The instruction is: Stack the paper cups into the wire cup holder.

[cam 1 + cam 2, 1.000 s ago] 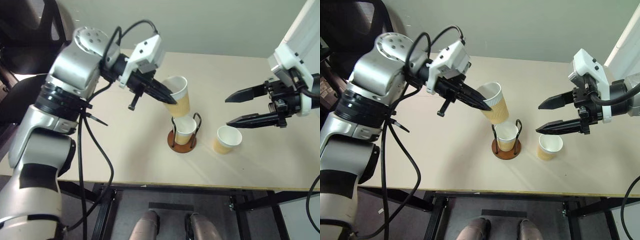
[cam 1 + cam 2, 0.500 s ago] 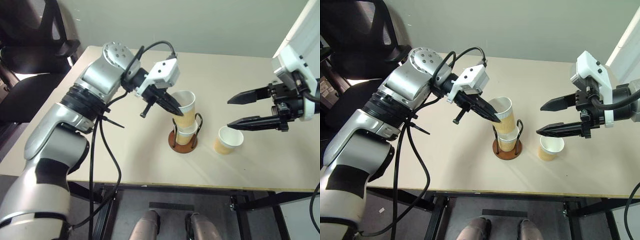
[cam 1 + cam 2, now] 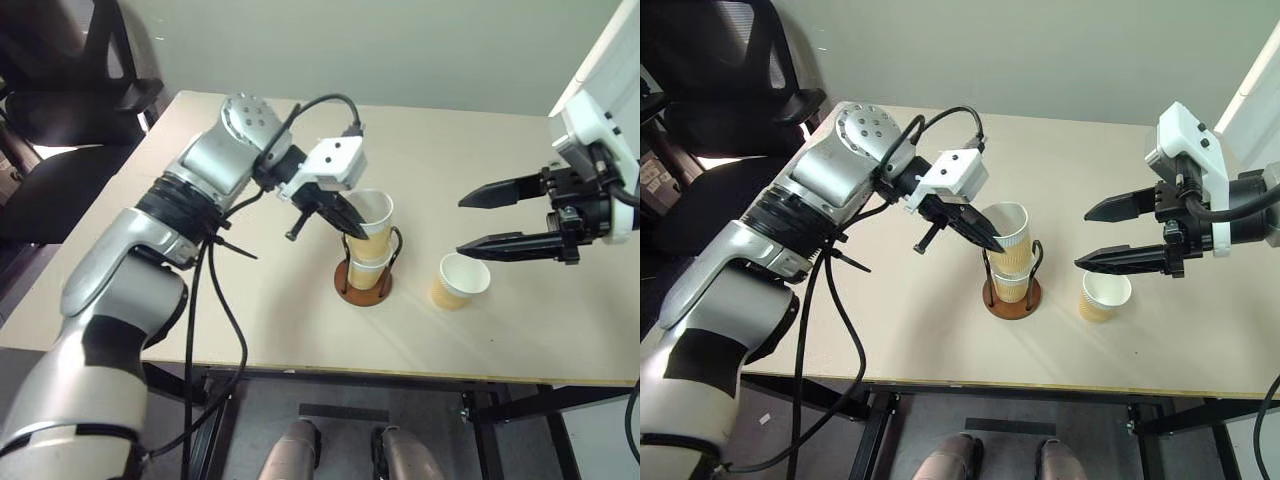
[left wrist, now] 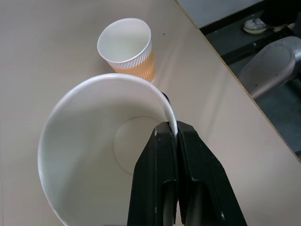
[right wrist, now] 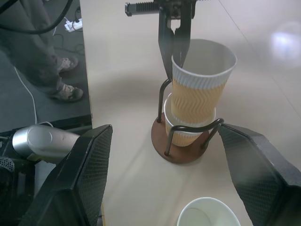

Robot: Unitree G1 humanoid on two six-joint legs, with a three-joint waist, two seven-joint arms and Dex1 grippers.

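Note:
The wire cup holder (image 3: 350, 287) stands mid-table with one paper cup (image 3: 369, 270) seated in it. A second paper cup (image 3: 372, 222) is partly nested in that one, upright, its rim above the wire loops. My left gripper (image 3: 353, 228) is shut on this upper cup's near rim; the left wrist view shows its fingers (image 4: 162, 155) pinching the white rim (image 4: 173, 123). A third paper cup (image 3: 459, 281) stands upright on the table to the right of the holder. My right gripper (image 3: 461, 227) hovers open above and just right of that cup, holding nothing.
A black office chair (image 3: 70, 60) stands off the table's back left corner. The table's front edge (image 3: 400, 372) runs close below the holder. A person's legs and shoes (image 5: 51, 70) show beyond the table's edge in the right wrist view.
My left gripper carried the tilted cup down and to the right, setting it upright into the cup in the holder. The right gripper stayed where it was, open.

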